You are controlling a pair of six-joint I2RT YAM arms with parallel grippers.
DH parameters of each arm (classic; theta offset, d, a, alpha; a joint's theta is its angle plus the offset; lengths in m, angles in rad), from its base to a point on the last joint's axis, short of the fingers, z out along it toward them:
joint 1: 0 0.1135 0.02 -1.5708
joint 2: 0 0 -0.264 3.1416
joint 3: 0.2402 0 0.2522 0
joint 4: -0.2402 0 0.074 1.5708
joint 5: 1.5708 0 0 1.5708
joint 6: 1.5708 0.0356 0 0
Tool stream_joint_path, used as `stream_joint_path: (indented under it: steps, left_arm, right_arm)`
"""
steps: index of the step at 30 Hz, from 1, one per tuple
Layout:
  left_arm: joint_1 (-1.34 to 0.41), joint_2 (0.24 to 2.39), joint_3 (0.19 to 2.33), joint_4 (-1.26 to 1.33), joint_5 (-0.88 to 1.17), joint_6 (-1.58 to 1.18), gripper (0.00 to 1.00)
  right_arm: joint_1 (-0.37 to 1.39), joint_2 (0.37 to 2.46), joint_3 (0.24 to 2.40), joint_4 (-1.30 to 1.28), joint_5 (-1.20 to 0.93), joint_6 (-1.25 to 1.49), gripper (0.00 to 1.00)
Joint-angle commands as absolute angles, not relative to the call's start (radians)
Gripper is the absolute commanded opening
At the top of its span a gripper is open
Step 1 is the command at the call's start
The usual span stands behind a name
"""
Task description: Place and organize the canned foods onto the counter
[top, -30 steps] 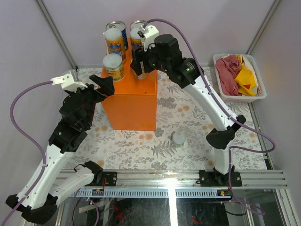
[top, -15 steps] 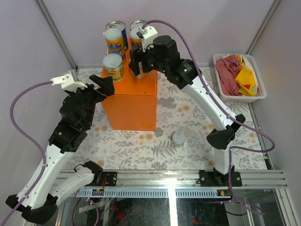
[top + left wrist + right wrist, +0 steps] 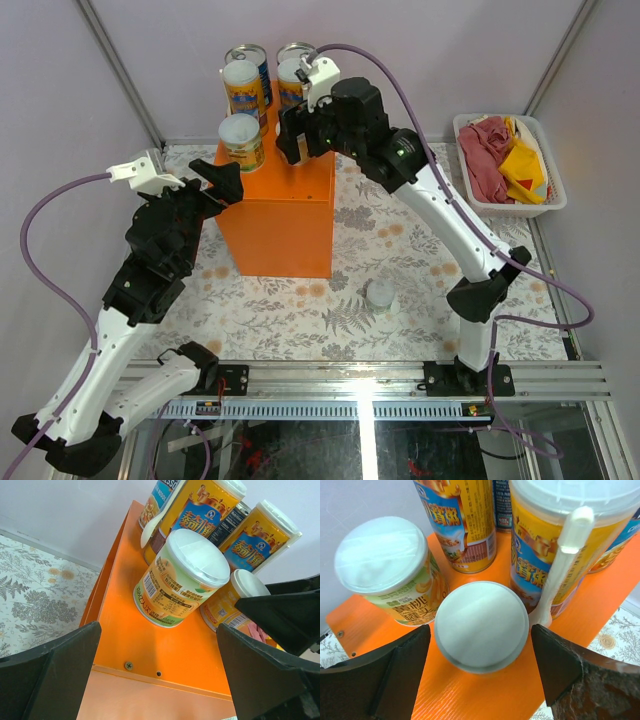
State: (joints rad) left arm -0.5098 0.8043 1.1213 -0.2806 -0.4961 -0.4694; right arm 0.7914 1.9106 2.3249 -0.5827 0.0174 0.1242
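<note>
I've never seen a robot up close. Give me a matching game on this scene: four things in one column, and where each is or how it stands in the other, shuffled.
1. cloths
2. blue cans
3. right gripper
4. orange box

A. open, astride a short can
B. on the flowered table
C. in the white basket
D. at the rear of the orange box

Pairs: 1-C, 2-D, 3-A, 4-B

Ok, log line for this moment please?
right gripper: open above short pale-lid can, not gripping | can: upright on counter | left gripper: open, empty, at counter's near-left corner
</note>
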Motion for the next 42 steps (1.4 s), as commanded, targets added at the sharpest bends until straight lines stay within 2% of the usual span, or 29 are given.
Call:
stream_joint_path:
  steps: [1, 13, 21, 28, 36, 42]
  left_arm:
    - [-0.512, 0.790, 1.126, -0.239, -0.485, -0.479, 0.99]
    - [-0.512, 0.785, 1.131, -0.245, -0.486, -0.483, 0.99]
    - [-0.512, 0.767, 1.117, -0.243, -0.493, -0.491, 0.99]
    - [-0.512, 0.748, 1.075, -0.229, -0.487, -0.518, 0.99]
    - [-0.512, 0.753, 1.048, -0.212, -0.471, -0.540, 0.98]
    - [-0.512, 0.766, 1.057, -0.216, -0.465, -0.539, 0.98]
  right_arm:
    - [0.804, 1.831, 2.327, -0.518, 0.033, 0.132, 0.88]
    - [0.810, 1.673, 2.183, -0.471, 0.104, 0.128, 0.88]
    - [0.810, 1.364, 1.755, -0.360, 0.299, 0.175, 0.88]
    - [0.810, 1.169, 1.405, -0.429, 0.420, 0.310, 0.88]
    - [0.810, 0.991, 1.044, -0.450, 0.392, 0.464, 0.90]
    - [0.810, 0.945, 0.867, -0.440, 0.337, 0.558, 0.91]
